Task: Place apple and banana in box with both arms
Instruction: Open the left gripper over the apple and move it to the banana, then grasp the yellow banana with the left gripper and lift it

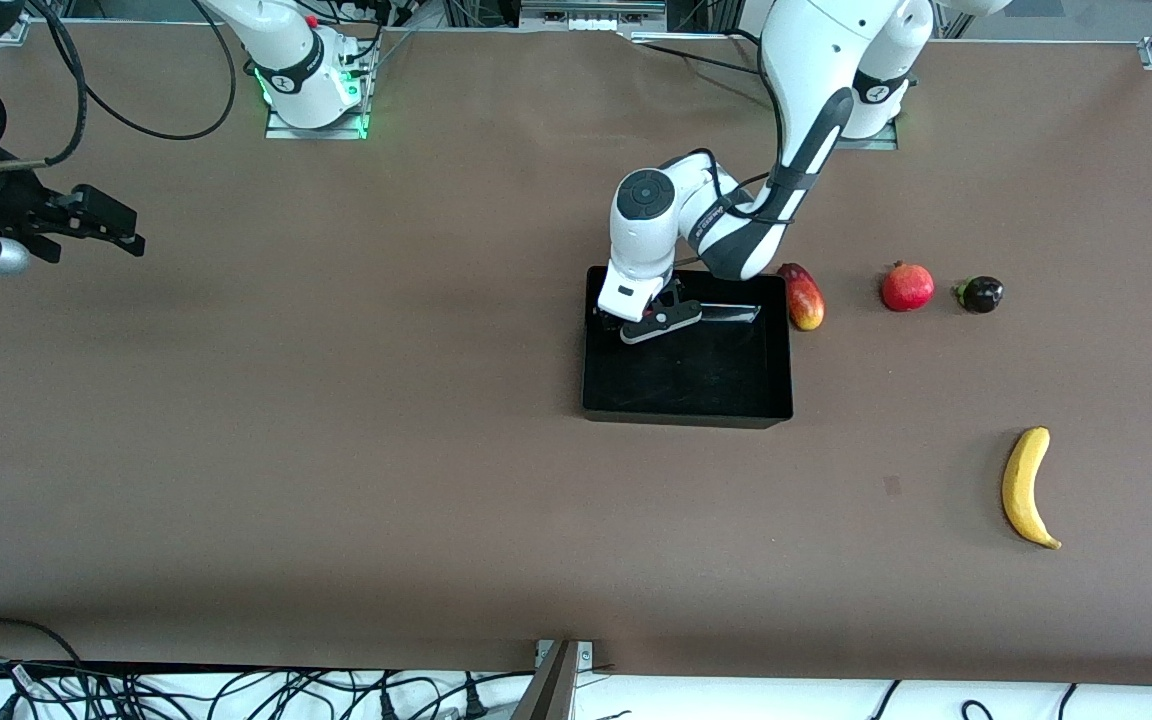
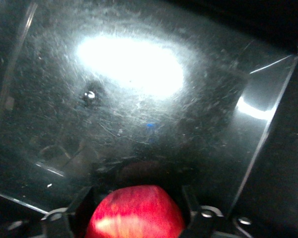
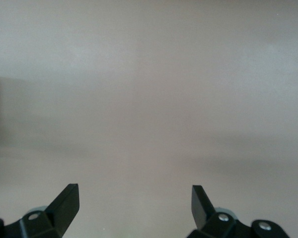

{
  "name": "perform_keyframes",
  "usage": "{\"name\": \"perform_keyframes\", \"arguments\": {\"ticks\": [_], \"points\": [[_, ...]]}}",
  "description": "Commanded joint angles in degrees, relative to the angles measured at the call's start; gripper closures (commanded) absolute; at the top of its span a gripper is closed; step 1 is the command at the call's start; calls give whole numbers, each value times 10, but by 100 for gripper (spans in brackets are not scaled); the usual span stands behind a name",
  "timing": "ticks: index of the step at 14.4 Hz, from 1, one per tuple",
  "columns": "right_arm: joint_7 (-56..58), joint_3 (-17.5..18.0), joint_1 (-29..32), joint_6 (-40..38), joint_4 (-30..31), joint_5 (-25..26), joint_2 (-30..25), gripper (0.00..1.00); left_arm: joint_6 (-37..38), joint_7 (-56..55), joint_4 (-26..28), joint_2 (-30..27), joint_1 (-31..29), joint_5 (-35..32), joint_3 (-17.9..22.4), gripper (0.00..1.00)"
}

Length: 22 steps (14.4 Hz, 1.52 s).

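The banana [image 1: 1026, 487] lies near the table's [image 1: 336, 450] front edge. The apple [image 2: 134, 212] is seen between the left gripper's [image 2: 136, 208] fingers, inside the box [image 1: 686, 400]; whether it is gripped cannot be told. The right gripper [image 3: 135, 203] is held wide over bare table.

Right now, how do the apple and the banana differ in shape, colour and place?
The apple is round and red; the banana is long, curved and yellow. The apple sits between the left gripper's fingers over the box; the banana lies untouched on the table, nearer the front camera than the box. Both are fruit for the box.
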State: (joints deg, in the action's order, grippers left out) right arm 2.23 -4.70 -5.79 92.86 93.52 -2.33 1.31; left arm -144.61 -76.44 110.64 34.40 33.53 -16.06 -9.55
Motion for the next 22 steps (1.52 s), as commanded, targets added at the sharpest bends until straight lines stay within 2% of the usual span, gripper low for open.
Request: {"name": "perform_keyframes", "arguments": {"ticks": [1, 3, 5, 7, 9, 12, 16, 18, 20, 22], "points": [[-48, 7, 3, -4, -19, 5, 9, 0, 40, -13, -23, -8, -9, -18, -3, 0], [-50, 6, 5, -2, -19, 5, 10, 0, 149, 33, -72, -34, -47, 0, -20, 0], [-50, 7, 4, -2, -19, 7, 9, 0, 265, 144, -156, -47, -100, 80, -28, 0], [-49, 3, 5, -1, -26, 12, 8, 0, 379, 278, -230, -51, -178, 101, -32, 0], [-48, 5, 3, 0, -26, 16, 9, 0, 412, 430, -252, -53, -243, 94, -25, 0], [-44, 7, 0, 1, -26, 31, 11, 0, 381, 689, -254, -43, -357, 41, -18, 0], [-43, 7, 1, 1, -27, 31, 14, 0, 223, 942, -253, 15, -482, 27, -9, 0], [-46, 7, 1, 2, -27, 32, 14, 0, 161, 1036, -250, 50, -516, 10, -7, 0], [-48, 6, 1, 3, -27, 32, 14, 0, 117, 1067, -252, 77, -547, -22, -6, 0], [-49, 6, 1, 5, -27, 32, 14, 0, 81, 1082, -253, 108, -553, -20, -6, 0]]}}
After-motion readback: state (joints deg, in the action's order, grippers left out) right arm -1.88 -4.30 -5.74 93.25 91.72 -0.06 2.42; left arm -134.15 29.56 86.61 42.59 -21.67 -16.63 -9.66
